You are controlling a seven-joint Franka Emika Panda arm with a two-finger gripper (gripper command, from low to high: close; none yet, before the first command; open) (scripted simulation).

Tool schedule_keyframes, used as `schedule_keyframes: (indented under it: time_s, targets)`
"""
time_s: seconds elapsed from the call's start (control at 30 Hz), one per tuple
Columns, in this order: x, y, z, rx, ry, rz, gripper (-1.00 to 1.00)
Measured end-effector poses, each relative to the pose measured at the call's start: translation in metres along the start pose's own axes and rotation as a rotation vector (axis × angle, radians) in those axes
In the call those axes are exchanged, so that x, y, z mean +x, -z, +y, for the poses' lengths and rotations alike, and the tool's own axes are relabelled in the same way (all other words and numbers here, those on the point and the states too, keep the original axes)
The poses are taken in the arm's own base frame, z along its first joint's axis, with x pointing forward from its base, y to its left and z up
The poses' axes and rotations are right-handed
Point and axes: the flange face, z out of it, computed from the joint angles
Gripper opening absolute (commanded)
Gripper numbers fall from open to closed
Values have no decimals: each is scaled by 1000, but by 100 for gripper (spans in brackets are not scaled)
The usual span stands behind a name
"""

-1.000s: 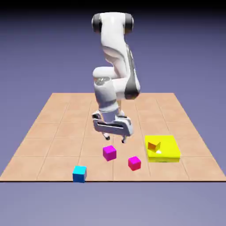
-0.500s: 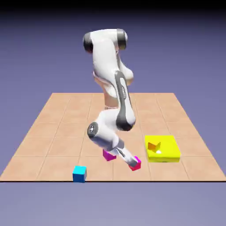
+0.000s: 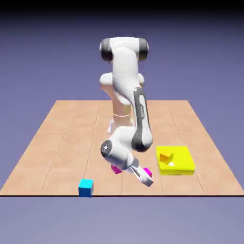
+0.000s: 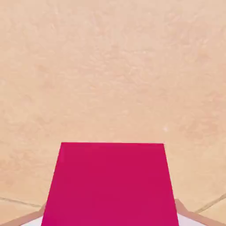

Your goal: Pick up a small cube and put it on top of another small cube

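we see a squat, bright yellow box-like thing (image 3: 184,154) on the exterior view's right, resting on the tabletop (image 3: 52,143). within its outline, toward the exterior view's left, we see a small orange piece (image 3: 166,157) with a pale bright spot near it; we cannot tell whether the piece sits in or on the yellow thing. we find the tabletop light tan, marked into squares by thin lines. behind it we see a plain blue-violet backdrop (image 3: 28,62), darkening to black at the top.
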Motion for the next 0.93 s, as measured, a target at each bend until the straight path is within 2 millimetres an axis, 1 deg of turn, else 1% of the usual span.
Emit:
schedule_keyframes:
  time_s: [0.23,0.43,0.67,0.73,0.83,0.87,0.93]
  targets:
    - [-5,42,7,13,7,13,-100]
    - [30,80,26,-68,156,125,-100]
    - [65,129,60,-181,305,207,-100]
    - [66,130,61,-182,307,207,-100]
    - [82,79,58,-181,308,206,-100]
    - [87,67,58,-181,307,207,100]
    - [87,67,58,-183,307,210,100]
